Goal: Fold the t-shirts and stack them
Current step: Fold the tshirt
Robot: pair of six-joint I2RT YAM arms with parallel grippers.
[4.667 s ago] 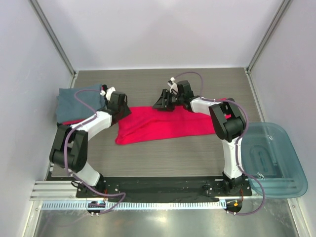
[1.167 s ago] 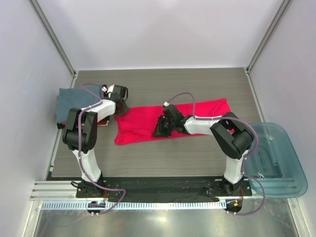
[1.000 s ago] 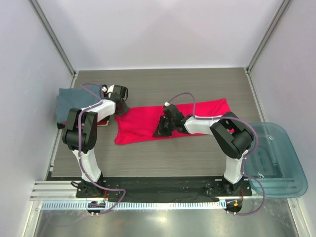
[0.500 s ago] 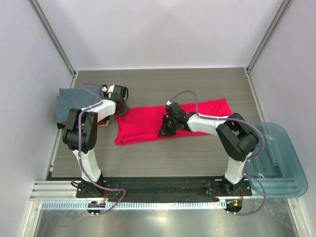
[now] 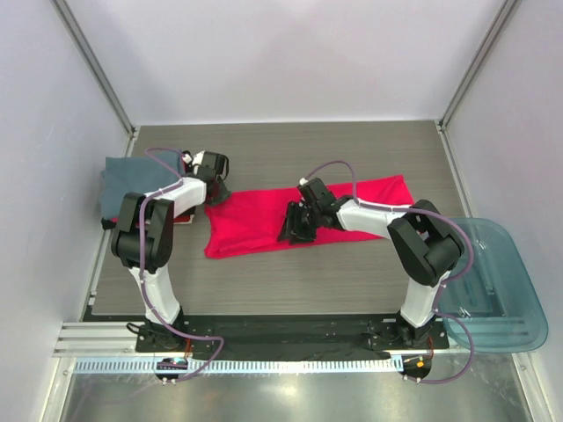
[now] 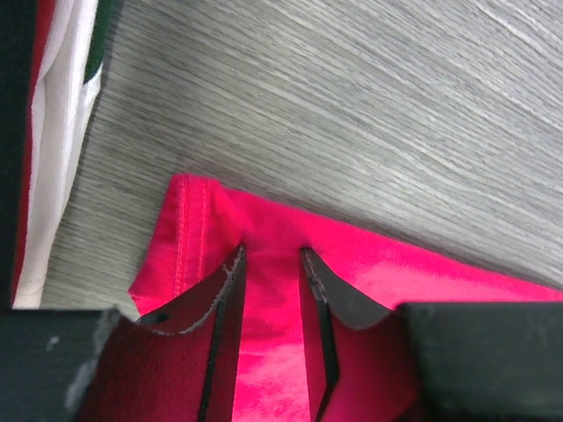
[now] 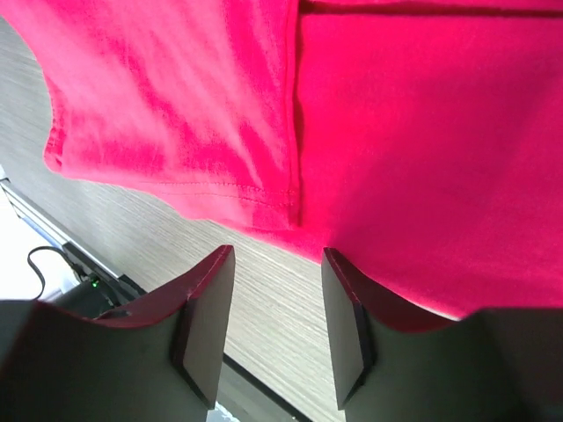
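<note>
top: high, looking down | wrists: close, downward | shared: red-pink t-shirt (image 5: pixel 264 220)

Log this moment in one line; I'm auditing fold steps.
left gripper: open at red-pink t-shirt corner | right gripper: open over its near edge | fold unfinished

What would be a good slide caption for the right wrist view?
Right tool open above the near edge of the red-pink t-shirt on the table.

A grey wood-grain desk (image 5: pixel 290 277) fills the middle of the scene, enclosed by plain white walls (image 5: pixel 281 53). A translucent teal plastic tub (image 5: pixel 488 286) sits at the desk's right edge. A ribbed metal rail (image 5: pixel 290 362) runs along the near edge.
</note>
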